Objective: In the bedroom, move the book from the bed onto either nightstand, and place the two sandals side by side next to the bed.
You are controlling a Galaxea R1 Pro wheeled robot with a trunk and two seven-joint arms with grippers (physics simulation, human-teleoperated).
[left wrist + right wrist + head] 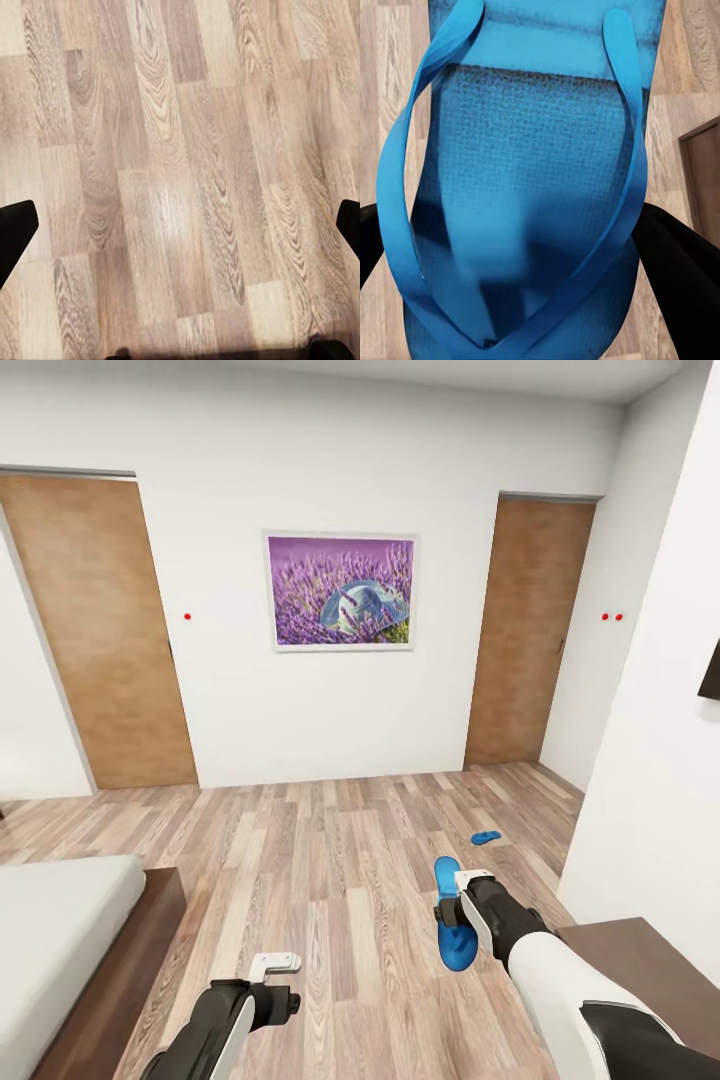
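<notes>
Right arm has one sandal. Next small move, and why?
Probably swing the right gripper leftward toward the bed and lower the held sandal onto the wood floor beside its frame. The sandal is clamped and off the floor, the bed sits at the left, and the second sandal lies farther off by the right wall. The left gripper is open and empty.

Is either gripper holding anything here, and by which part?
The right gripper holds a blue sandal, clamped across its sides near the toe end where the straps meet. The left gripper is open and holds nothing.
</notes>
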